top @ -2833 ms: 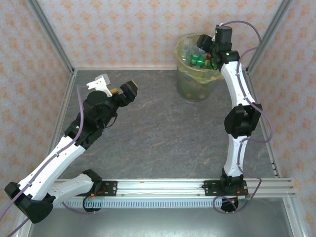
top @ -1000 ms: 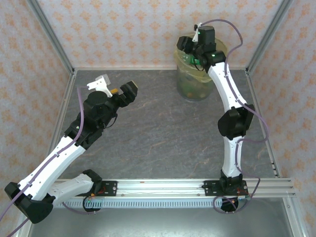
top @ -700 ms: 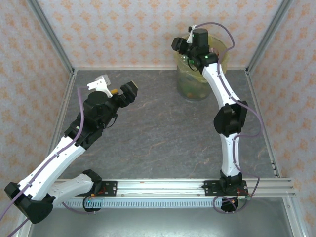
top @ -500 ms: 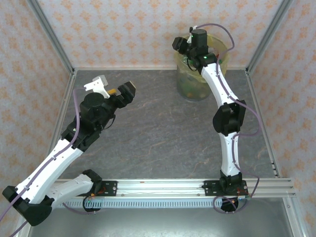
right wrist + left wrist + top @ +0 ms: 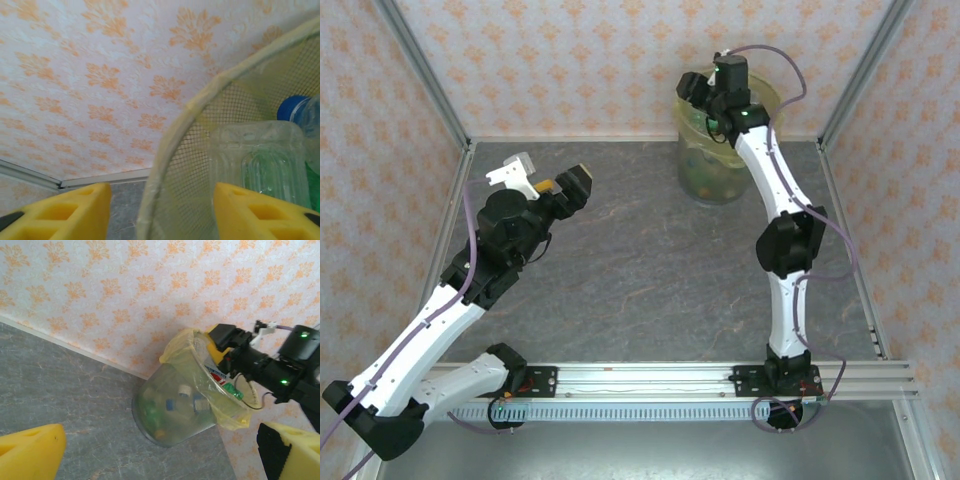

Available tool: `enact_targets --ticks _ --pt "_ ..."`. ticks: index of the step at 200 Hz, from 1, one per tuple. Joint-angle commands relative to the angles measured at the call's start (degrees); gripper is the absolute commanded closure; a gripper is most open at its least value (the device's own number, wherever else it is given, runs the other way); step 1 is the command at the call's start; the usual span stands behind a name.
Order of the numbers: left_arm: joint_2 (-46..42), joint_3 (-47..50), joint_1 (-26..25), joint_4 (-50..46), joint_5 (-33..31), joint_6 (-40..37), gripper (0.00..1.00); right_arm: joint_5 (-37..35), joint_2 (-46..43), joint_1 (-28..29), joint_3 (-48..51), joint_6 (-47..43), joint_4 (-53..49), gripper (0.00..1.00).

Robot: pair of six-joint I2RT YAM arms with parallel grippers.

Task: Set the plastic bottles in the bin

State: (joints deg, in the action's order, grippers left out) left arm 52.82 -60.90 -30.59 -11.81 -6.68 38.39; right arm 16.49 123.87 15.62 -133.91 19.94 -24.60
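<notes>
Orange-patterned wallpaper (image 5: 570, 60) backs the grey table (image 5: 650, 270). My right gripper (image 5: 160, 212) hangs over the bin (image 5: 167, 150) rim, jaws apart and empty. My left gripper (image 5: 160, 450) gapes wide, holding nothing.

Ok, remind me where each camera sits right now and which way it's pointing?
Top external: above and behind the bases, looking down on the table; both arms, left gripper and right gripper show.
Left wrist: looks across the table at the bin and far wall; its yellow fingers sit in the lower corners.
Right wrist: at the bin's rim, facing the wall and bottles inside; its fingers along the bottom.
Shared: top and left wrist both show the right gripper at the bin.
</notes>
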Motion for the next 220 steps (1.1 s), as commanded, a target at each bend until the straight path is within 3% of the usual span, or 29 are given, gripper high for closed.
enact_targets --ticks 1,29,99,152,196,220 --pt "0.22 0.62 0.61 0.12 -2.52 -2.29 0.01 -1.2 -10.08 0.24 1.82 -0.3 -0.45 0.41" --pt "0.7 0.25 0.69 -0.3 -5.55 -4.46 0.01 -2.43 -19.35 0.29 12.38 -0.89 0.76 0.36" --pt "1.59 3.12 1.64 -1.69 -14.29 -14.92 0.01 -13.42 -49.64 0.11 52.19 -4.1 9.84 0.22" --pt "-1.55 12.76 6.38 -0.98 -19.37 -16.92 0.01 -27.13 -68.88 -0.65 77.35 -7.35 12.17 0.0" --pt "-0.76 20.86 10.9 1.12 -21.81 -18.68 0.01 -37.09 -81.2 -1.33 99.19 -12.52 22.19 0.0" --pt "0.09 27.75 14.25 9.3 -23.56 -20.66 0.01 -40.71 -84.1 -1.75 110.54 -15.71 33.05 0.0"
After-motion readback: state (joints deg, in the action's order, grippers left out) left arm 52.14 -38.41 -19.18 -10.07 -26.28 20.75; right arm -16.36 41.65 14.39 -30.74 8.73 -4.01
